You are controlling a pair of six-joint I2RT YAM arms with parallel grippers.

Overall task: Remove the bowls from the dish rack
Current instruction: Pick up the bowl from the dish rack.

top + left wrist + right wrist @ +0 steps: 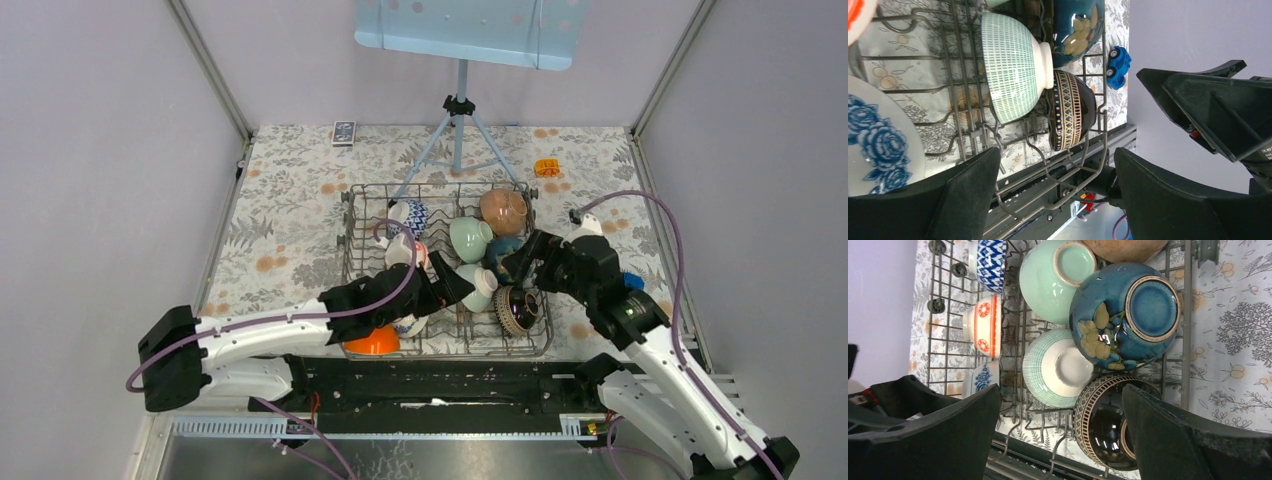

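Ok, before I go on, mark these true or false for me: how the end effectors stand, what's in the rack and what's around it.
1. The left end effector and the right end effector are both open and hold nothing. True.
2. The dark patterned bowl sits in the far left corner of the dish rack. False: it is in the near right corner.
3. A blue toy car lies outside the rack, on its right side. True.
4. The rack is empty. False: a pale green bowl and several others sit in it.
5. The tripod stand is between the arm bases. False: it stands at the rack's far side.
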